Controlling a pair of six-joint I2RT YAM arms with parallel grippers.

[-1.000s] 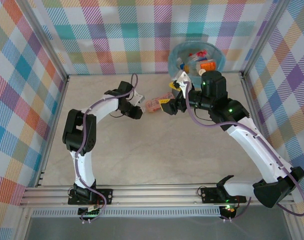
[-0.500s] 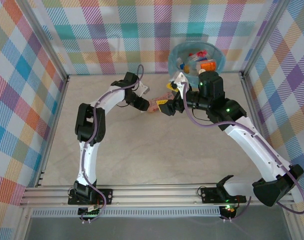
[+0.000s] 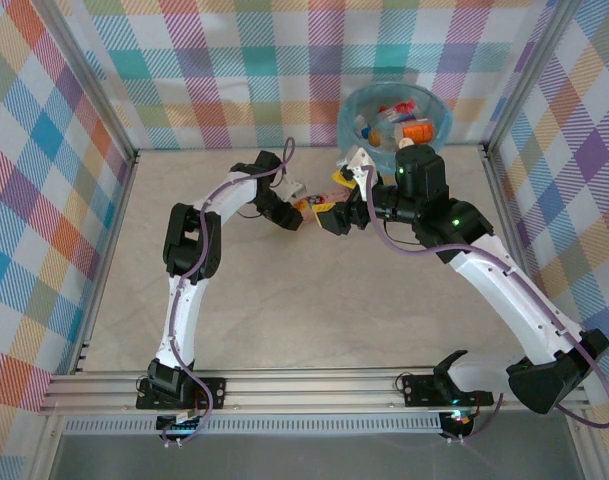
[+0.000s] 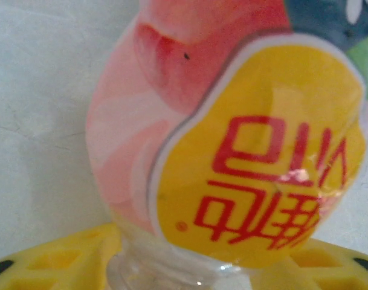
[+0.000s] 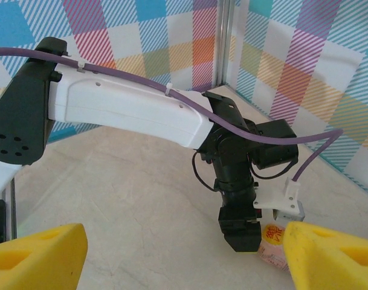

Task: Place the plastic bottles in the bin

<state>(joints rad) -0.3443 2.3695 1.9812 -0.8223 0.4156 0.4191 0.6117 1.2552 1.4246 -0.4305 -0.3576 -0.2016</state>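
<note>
**Left gripper** point(image 4: 184, 269): its yellow fingers point(image 4: 45, 260) stand partway apart on either side of the pink-and-yellow-labelled bottle point(image 4: 232, 151), close against it. Whether they actually pinch it cannot be told. The bottle rests on the table point(image 5: 129, 193) directly under this gripper, and the straddling stance suits a lift from the surface.

**Right gripper** point(image 5: 184, 257): it faces the left gripper from high above the table, with jaws wide and nothing held. The bottle lies well below it. Judged to be standing by to take or steady it.

**Bin** point(image 3: 354, 105): farther off, behind the right gripper, with other bottles point(image 3: 409, 125) inside. This bottle is outside it.
</note>
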